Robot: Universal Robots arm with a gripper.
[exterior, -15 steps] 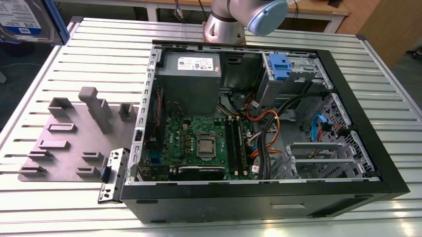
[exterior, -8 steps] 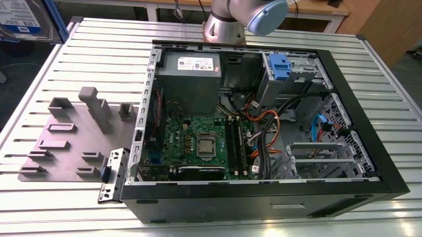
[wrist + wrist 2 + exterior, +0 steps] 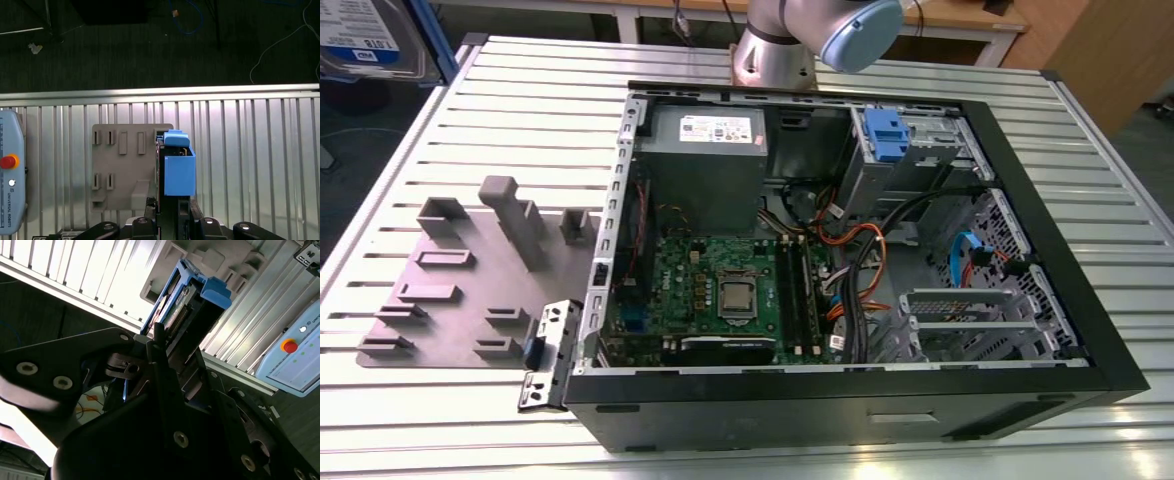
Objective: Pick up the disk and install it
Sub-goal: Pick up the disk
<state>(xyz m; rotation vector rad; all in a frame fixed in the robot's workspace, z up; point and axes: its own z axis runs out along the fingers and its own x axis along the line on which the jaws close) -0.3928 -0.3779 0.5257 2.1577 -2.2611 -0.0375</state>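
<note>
The computer case (image 3: pixel 854 415) is lying open on the slatted metal table (image 3: pixel 520 110). Inside it are sitting a green mainboard (image 3: pixel 720 285), a grey power supply box (image 3: pixel 707 165) that is wearing a white sticker, bundles of orange and black cables (image 3: pixel 854 250), and, in the drive cage at the far corner, a bare blue latch (image 3: pixel 887 135). The sticker's print is too small for me to read.

The disk (image 3: pixel 179 172) is outside the case. The gripper (image 3: pixel 169 215) is holding it in the air over the table, with the jaws clenched on its two flat sides, as far as the second wrist view is letting me judge. In the first wrist view the disk is showing its blue bracket edge-on, in line with the edge of the grey fixture plate (image 3: pixel 125 170) below. At the exterior view's upper left corner the disk's white-and-blue label is showing, partly cut by the frame. A pale blue pendant (image 3: pixel 10 200) with a red button (image 3: pixel 7 162) is lying on the table and is carrying a line of print along its edge.
</note>
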